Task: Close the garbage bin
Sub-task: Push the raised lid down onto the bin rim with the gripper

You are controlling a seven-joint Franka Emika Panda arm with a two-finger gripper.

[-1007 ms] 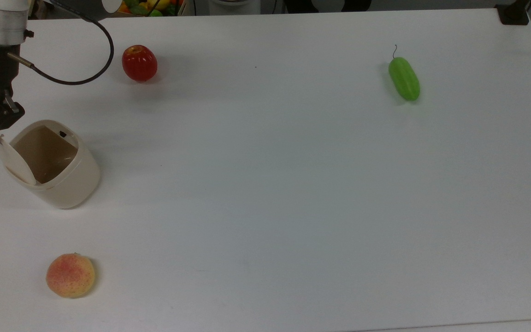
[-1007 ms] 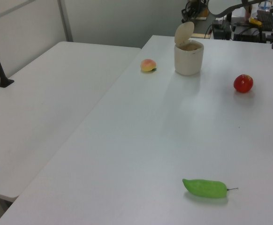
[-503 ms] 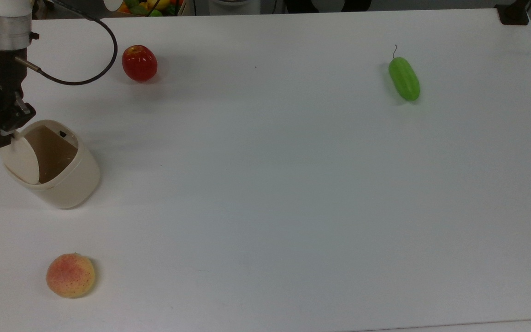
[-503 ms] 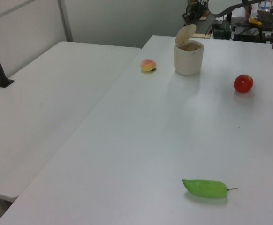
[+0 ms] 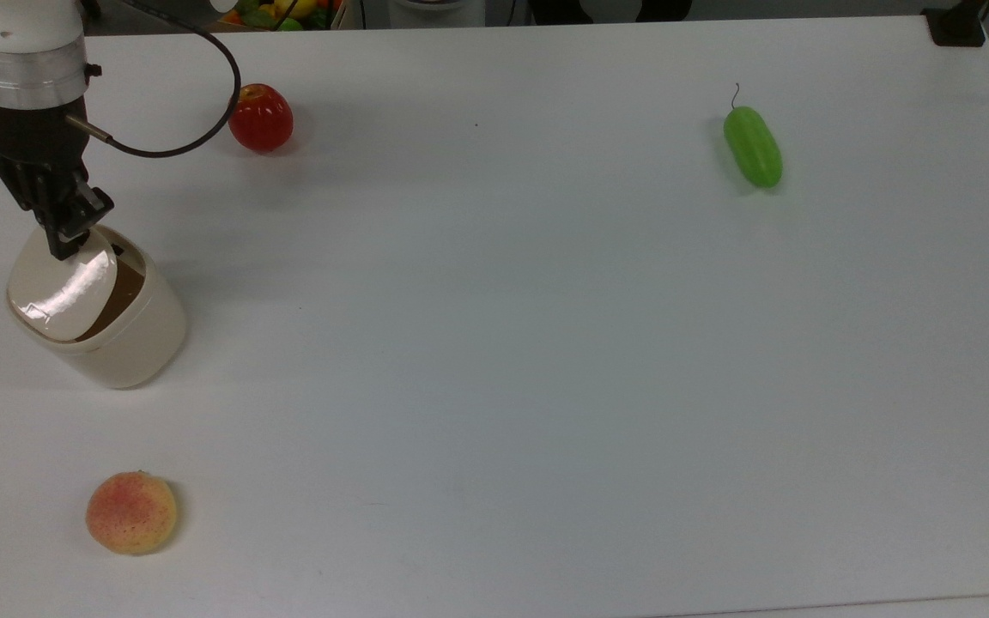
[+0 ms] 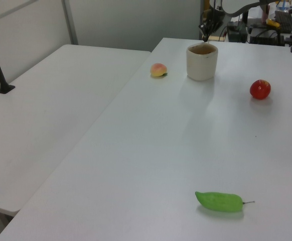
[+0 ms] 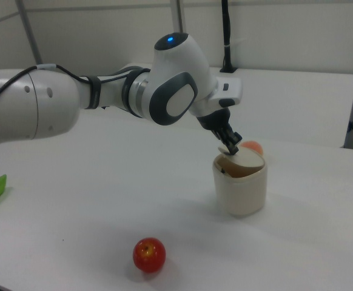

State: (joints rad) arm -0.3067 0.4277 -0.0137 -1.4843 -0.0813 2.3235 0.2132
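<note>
Pressing down now, the black two-finger gripper (image 5: 65, 245) sits on the free edge of the flat hinged lid (image 5: 61, 283) of the small cream-beige plastic garbage bin (image 5: 130, 339), which stands at the top view's left between the red apple (image 5: 261, 118) and the speckled peach (image 5: 131, 512). The lid stood nearly upright a second ago and now lies almost flat, a dark sliver still open. The fingers look narrow, holding nothing.

Top view: overhead, steep down onto white table (image 5: 546, 343). Left view: far end, lengthwise. Right view: low, seemingly closest. All share garbage bin (image 5: 100, 318).
</note>
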